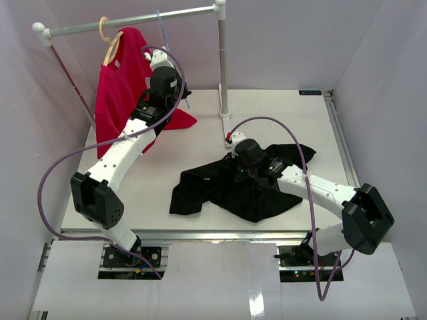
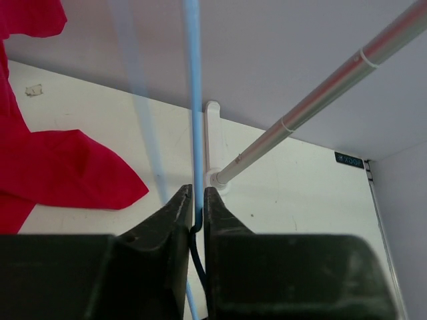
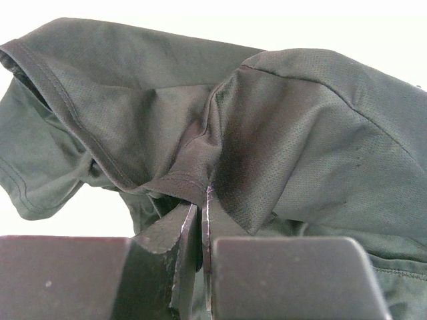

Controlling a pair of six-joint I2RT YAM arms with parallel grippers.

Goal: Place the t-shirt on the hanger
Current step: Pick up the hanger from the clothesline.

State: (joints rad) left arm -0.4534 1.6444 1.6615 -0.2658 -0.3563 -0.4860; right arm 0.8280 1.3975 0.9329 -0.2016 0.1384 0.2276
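The left gripper (image 2: 197, 193) is clamped on the thin wire of the hanger (image 2: 193, 80) hanging from the far rail (image 1: 133, 21), and the right gripper (image 3: 201, 207) pinches a fold of the t-shirt (image 1: 227, 193), crumpled on the table (image 1: 280, 113) near centre.

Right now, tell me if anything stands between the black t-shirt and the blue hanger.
Nothing visible does: bare table separates the t-shirt from the hanger. The rack post stands just right of that path, the red shirt just left.

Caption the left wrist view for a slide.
Left gripper closed on the thin light-blue hanger wire, red shirt at left, rack rod at right.
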